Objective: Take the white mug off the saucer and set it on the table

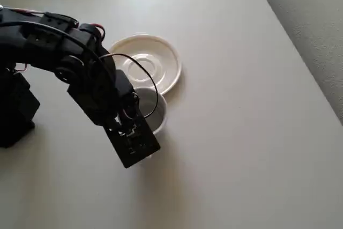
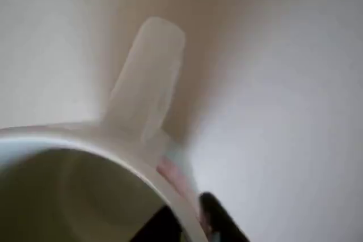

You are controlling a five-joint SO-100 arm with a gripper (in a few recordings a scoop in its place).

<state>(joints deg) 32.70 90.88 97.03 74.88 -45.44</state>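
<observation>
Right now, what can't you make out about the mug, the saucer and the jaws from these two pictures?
- Overhead view: the arm covers most of the mug, so whether it rests on the table or hangs above it is unclear.
- Overhead view: the arm hides the saucer's left edge.
- Wrist view: the mug is blurred and cut off by the bottom edge; its markings are unreadable.
- Both views: how the jaws stand cannot be told.

Plain beige table (image 1: 241, 132), empty saucer (image 1: 161, 57) on it, white mug (image 1: 155, 112) just beside the saucer

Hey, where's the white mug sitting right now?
In the overhead view the white mug is off the saucer, just below its lower edge, partly under the gripper.
</observation>
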